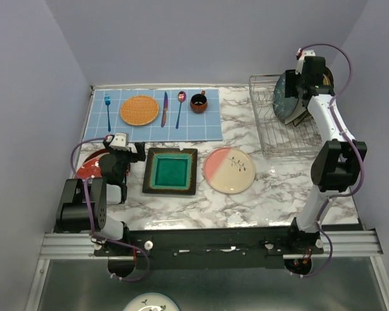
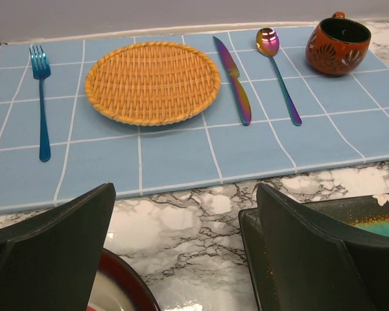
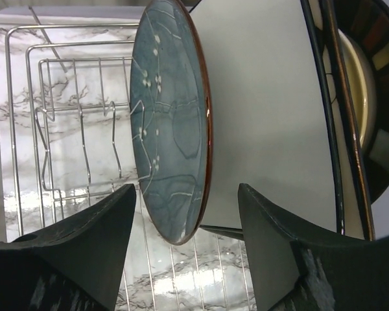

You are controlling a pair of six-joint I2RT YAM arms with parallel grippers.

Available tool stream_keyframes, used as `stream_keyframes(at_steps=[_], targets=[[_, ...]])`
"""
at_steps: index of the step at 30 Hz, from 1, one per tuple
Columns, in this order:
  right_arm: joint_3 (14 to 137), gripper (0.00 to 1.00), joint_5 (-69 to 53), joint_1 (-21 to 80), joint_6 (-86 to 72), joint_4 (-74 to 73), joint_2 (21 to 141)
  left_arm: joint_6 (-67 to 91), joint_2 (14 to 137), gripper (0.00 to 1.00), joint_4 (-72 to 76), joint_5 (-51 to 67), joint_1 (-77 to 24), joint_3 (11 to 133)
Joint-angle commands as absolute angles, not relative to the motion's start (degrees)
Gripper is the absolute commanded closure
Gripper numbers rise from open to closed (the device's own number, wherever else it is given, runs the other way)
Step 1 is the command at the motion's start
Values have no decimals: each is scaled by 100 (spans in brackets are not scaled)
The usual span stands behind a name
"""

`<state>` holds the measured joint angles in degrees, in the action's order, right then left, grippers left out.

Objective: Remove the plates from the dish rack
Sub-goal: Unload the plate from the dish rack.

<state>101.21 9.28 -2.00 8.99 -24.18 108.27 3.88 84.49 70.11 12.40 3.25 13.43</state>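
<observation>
The silver wire dish rack (image 1: 272, 139) stands at the back right. A dark grey-blue round plate (image 1: 285, 96) stands on edge in it, with more plates behind. In the right wrist view the grey-blue plate (image 3: 170, 123) stands between the open fingers, beside a cream square plate (image 3: 266, 110) and a stripe-rimmed plate (image 3: 369, 97). My right gripper (image 1: 303, 81) is open over these plates. On the table lie a teal square plate (image 1: 171, 171), a pink and cream round plate (image 1: 229, 170) and a red-rimmed plate (image 1: 91, 165). My left gripper (image 1: 118, 155) is open and empty, between the red-rimmed plate (image 2: 120, 291) and the teal plate (image 2: 369, 220).
A blue placemat (image 1: 155, 115) at the back holds an orange woven mat (image 1: 140, 109), a fork (image 1: 107, 110), a knife (image 1: 164, 107), a spoon (image 1: 180, 107) and a dark-red cup (image 1: 198, 102). Purple walls close in on three sides.
</observation>
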Motion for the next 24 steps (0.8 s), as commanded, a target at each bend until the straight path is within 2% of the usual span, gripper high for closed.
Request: stream_keyframes(at_steps=[1,12,24], targets=[[10371,28,896,-272,958,-2601,11100,316,8455,1,7137,1081,290,1354],[10661,35,809,-360,949,-2769,11452,316,8455,1,7137,1090,290,1354],[10889,37,686,-369,897,-2839,11829,308,8455,1,7128,1081,290,1354]])
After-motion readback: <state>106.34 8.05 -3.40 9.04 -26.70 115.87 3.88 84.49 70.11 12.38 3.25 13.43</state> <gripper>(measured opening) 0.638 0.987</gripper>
